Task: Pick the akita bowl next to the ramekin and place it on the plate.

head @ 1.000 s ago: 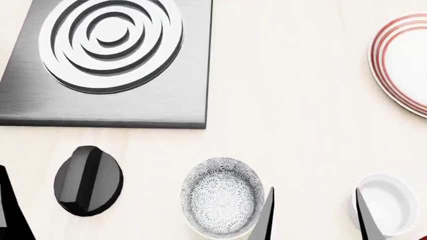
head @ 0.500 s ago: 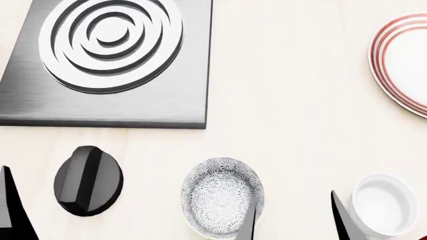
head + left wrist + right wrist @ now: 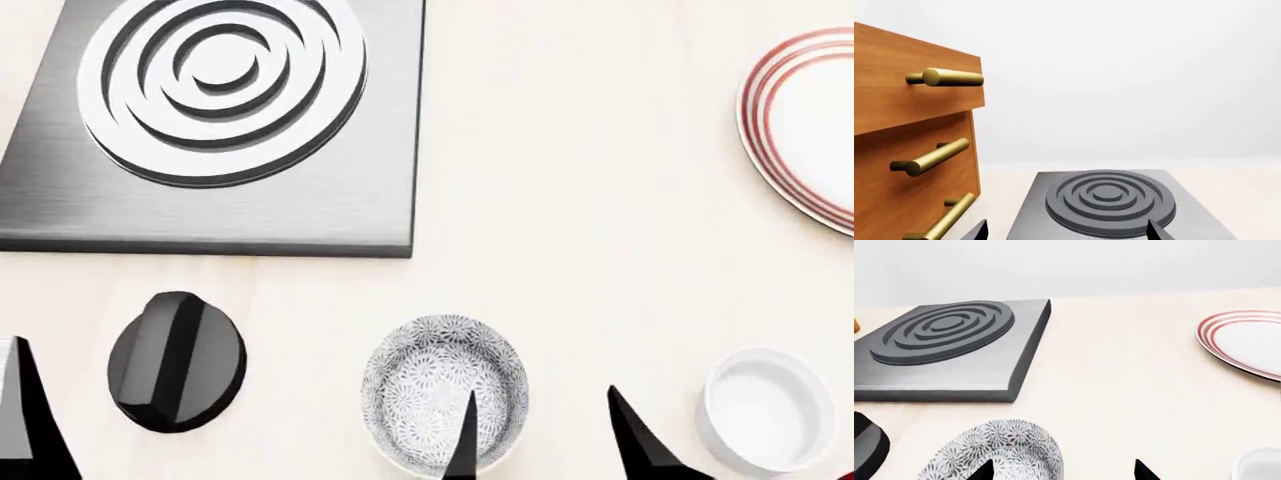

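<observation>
A: One akita bowl (image 3: 446, 394) sits upright near the front edge of the table (image 3: 587, 230), mouth opening straight up. Being round, it has no true long axis; the head view renders it as an oval stretched front to back. Its lower rim is cut off by the frame.

B: And its neighbours?

A: The ramekin (image 3: 770, 407) stands to its right, apart from it, with bare table between. The plate (image 3: 810, 125) lies farther back at the right edge, only its left part in frame.

B: Where is the right hand (image 3: 554, 440)?

A: Its two dark fingertips are spread wide, pinching nothing. One tip overlaps the bowl's right inner side in the head view; the other stands in the gap between bowl and ramekin. Whether either touches the bowl cannot be told.

B: The left hand (image 3: 1064, 231)?

A: Only two fingertips show in the left wrist view, set well apart, nothing between them.

B: Other items?

A: A grey burner plate (image 3: 220, 110) with raised rings at rear left, a black knob (image 3: 176, 362) left of the bowl, and a wooden drawer unit (image 3: 914, 145) with brass handles, partly cropped.
</observation>
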`<state>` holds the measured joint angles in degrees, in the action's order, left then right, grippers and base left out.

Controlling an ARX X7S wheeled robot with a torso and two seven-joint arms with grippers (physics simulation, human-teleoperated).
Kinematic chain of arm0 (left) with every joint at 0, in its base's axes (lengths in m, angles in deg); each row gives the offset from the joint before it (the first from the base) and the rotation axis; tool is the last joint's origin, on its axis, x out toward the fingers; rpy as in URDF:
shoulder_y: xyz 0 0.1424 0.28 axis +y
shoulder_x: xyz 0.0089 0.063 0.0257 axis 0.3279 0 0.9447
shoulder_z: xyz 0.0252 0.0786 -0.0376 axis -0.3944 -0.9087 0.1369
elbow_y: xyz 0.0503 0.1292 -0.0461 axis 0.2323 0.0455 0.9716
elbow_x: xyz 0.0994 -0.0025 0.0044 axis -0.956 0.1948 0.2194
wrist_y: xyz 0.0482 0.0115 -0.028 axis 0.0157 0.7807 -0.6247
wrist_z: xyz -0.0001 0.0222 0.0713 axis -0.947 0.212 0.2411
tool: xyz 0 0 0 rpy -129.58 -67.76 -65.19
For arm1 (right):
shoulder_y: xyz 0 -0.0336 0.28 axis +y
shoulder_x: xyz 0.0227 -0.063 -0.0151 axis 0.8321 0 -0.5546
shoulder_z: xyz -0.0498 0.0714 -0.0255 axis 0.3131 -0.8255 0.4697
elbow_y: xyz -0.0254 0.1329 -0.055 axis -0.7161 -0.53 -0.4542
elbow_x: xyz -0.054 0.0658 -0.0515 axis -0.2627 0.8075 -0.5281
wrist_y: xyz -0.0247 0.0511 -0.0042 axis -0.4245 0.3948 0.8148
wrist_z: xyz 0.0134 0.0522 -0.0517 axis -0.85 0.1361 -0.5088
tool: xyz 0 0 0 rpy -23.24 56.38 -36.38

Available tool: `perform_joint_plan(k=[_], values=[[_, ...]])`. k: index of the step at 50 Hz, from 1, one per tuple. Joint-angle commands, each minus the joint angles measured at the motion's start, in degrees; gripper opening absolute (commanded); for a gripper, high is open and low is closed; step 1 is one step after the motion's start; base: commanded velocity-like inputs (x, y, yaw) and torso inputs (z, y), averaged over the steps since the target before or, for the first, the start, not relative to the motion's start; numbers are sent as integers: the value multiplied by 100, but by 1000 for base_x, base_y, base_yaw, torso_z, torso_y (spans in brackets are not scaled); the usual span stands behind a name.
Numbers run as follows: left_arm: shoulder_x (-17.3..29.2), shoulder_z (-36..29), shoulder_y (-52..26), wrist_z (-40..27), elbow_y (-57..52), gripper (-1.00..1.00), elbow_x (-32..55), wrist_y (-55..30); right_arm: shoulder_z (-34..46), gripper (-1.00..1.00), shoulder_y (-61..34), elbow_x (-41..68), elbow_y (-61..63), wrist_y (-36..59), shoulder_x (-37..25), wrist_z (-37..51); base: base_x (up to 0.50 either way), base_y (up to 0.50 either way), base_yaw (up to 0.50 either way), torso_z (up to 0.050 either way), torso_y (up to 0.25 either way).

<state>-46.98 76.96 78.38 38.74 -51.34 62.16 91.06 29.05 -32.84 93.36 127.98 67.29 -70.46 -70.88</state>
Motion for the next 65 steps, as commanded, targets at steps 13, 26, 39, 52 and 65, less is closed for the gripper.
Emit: perform_joint_plan(k=[13, 26, 39, 52, 65], values=[[34, -58, -8, -46, 63, 100, -5, 22, -50, 100, -315, 394, -561, -37, 86, -193, 0, 0, 0, 0, 0], [51, -83, -20, -75, 88, 100, -11, 37, -45, 100, -362, 491, -798, -143, 115, -249, 0, 0, 0, 0, 0], [74, -96, -17, -101, 100, 100, 3, 53, -36, 100, -392, 526, -992, -233, 124, -256, 0, 0, 0, 0, 0], [90, -110, -40, -131, 134, 100, 13, 60, 3, -100, -412, 581, -1233, -362, 136, -334, 0, 0, 0, 0, 0], [102, -129, -38, -167, 158, 100, 1, 83, -54, -100, -330, 629, -1085, -499, 131, -260, 0, 0, 0, 0, 0]])
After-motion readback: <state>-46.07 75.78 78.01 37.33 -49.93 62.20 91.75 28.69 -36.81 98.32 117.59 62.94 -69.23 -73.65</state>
